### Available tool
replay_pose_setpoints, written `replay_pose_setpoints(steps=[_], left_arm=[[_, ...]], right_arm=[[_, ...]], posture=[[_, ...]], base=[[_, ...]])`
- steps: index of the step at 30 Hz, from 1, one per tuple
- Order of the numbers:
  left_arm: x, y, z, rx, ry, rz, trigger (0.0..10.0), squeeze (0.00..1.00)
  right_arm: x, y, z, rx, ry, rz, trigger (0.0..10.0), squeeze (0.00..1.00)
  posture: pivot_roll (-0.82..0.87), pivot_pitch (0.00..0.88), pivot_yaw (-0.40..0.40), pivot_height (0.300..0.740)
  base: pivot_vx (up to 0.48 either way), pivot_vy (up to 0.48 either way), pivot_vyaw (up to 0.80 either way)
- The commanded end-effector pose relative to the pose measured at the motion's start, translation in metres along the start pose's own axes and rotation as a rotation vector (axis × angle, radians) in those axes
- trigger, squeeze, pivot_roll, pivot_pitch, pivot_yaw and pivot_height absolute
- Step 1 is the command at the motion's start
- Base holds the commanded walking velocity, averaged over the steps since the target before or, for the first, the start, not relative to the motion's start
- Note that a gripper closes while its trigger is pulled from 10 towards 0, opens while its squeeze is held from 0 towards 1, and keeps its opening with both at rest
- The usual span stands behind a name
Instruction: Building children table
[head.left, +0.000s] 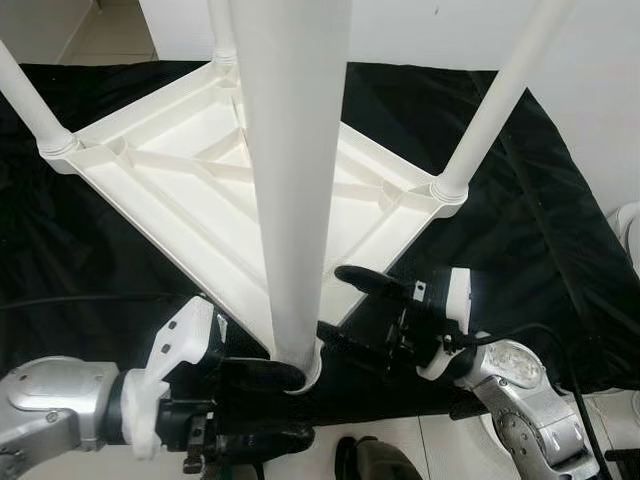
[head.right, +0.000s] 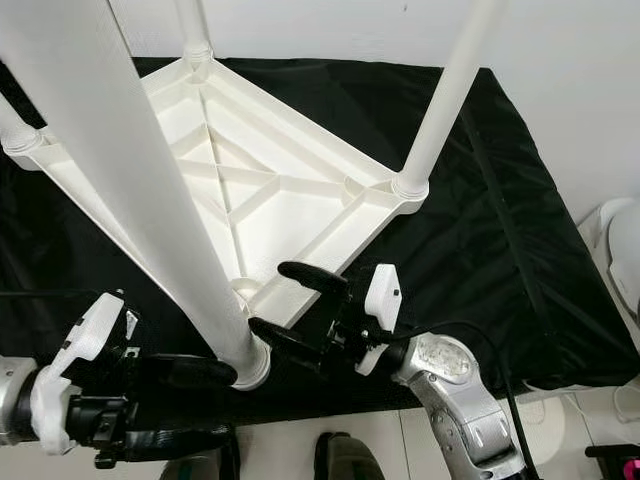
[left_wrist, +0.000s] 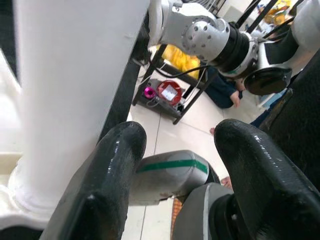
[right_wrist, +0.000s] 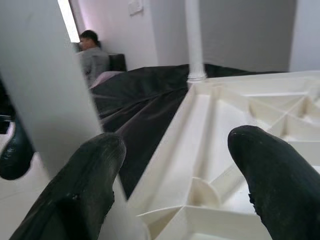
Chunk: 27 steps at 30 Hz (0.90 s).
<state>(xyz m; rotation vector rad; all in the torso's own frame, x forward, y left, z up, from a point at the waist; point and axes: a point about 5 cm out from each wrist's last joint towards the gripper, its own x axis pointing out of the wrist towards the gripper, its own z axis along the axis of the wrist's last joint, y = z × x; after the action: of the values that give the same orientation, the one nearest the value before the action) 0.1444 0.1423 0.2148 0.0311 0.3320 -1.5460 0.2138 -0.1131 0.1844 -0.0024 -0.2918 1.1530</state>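
Near table leg (head.left: 295, 180) socketed at tabletop (head.left: 170, 190) corner, both claws beside, spread.

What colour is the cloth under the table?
Black cloth, clearest in the right eye view.

— How's my feed?
— Bright, even room light. The near leg (head.left: 295, 180) looms soft and light grey. Black cloth (head.left: 540, 200) shows faint sheen.
— Wrist cams?
— Close fingers (right_wrist: 265, 175) blurred; window glare behind.
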Motion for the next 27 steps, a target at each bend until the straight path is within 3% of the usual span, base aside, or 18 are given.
replay_pose_setpoints(steps=[1, 7, 10, 13, 16, 18, 20, 21, 23, 27], left_arm=[[-0.001, -0.005, 0.002, -0.004, 0.014, -0.036, 10.0, 0.0], [-0.011, -0.009, 0.002, -0.013, 0.028, -0.019, 10.0, 0.0], [-0.017, -0.008, -0.014, -0.045, 0.078, 0.024, 10.0, 0.0], [-0.033, 0.003, -0.053, -0.144, 0.184, 0.185, 10.0, 0.0], [-0.045, 0.008, -0.067, -0.172, 0.223, 0.269, 10.0, 0.0], [-0.045, 0.008, -0.067, -0.172, 0.223, 0.269, 10.0, 0.0], [-0.061, 0.022, -0.068, -0.155, 0.205, 0.415, 10.0, 0.0], [-0.061, 0.022, -0.068, -0.155, 0.205, 0.415, 10.0, 0.0], [-0.079, 0.036, -0.056, -0.094, 0.181, 0.561, 10.0, 0.0], [-0.083, 0.039, -0.047, -0.057, 0.159, 0.594, 10.0, 0.0]], right_arm=[[-0.003, -0.003, -0.001, -0.002, -0.006, -0.037, 10.0, 0.0], [0.003, 0.008, -0.005, 0.047, -0.009, 0.02, 10.0, 0.0], [0.014, 0.017, -0.007, 0.086, -0.029, 0.084, 10.0, 0.0], [0.024, 0.019, -0.008, 0.112, -0.043, 0.136, 10.0, 0.0], [0.025, 0.017, -0.008, 0.115, -0.044, 0.145, 10.0, 0.0], [0.025, 0.017, -0.008, 0.115, -0.044, 0.145, 10.0, 0.0], [0.02, 0.01, -0.009, 0.104, -0.029, 0.127, 10.0, 0.0], [0.02, 0.01, -0.009, 0.104, -0.029, 0.127, 10.0, 0.0], [0.016, 0.001, -0.009, 0.082, -0.019, 0.075, 10.0, 0.0], [0.015, -0.007, -0.01, 0.07, -0.022, 0.016, 10.0, 0.0]], posture=[[0.02, 0.162, -0.003, 0.74], [0.03, 0.158, -0.01, 0.74], [0.04, 0.156, -0.012, 0.74], [0.06, 0.155, -0.02, 0.74], [0.06, 0.155, -0.02, 0.74], [0.06, 0.155, -0.02, 0.74], [0.07, 0.153, -0.028, 0.74], [0.07, 0.153, -0.028, 0.74], [0.08, 0.153, -0.04, 0.74], [0.08, 0.151, -0.044, 0.74]], base=[[0.0, 0.0, 0.0], [0.0, 0.0, 0.0], [0.0, 0.0, 0.0], [0.0, 0.0, 0.0], [0.0, 0.0, 0.0], [0.0, 0.0, 0.0], [0.0, 0.0, 0.0], [0.0, 0.0, 0.0], [0.0, 0.0, 0.0], [0.0, 0.0, 0.0]])
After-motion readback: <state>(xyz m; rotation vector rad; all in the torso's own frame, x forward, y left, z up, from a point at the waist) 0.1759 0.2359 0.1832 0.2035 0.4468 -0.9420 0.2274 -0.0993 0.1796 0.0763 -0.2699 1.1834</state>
